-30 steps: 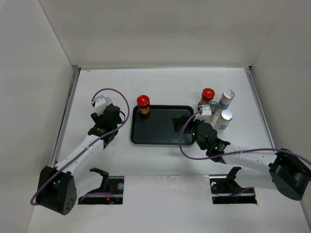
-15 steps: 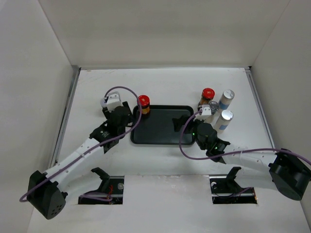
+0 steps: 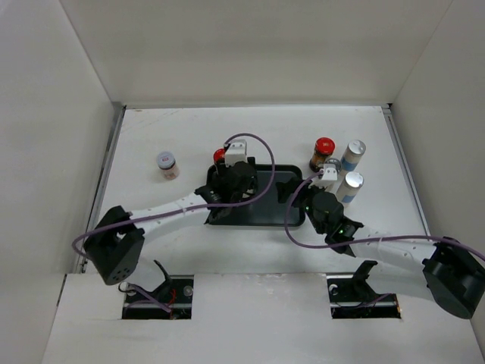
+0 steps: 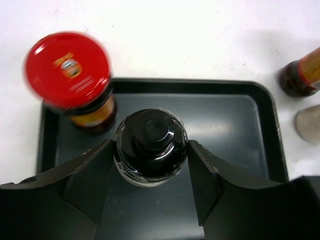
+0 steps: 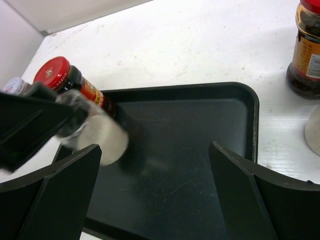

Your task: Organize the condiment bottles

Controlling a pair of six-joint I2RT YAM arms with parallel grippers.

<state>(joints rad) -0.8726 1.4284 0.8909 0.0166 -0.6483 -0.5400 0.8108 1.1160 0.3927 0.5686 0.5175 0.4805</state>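
Left gripper [image 4: 150, 150] pinching black-capped bottle [image 4: 150, 135] over left half of the black tray [image 4: 240, 88], just beside red-capped jar [image 4: 67, 70] in its far-left corner; right gripper [image 5: 155, 147] spread wide at its right end.

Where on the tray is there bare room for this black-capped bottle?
The tray is bare across its middle and right half; the red-capped jar stands at its back-left corner. Crowded past its right rim: a second jar and two cylinders.
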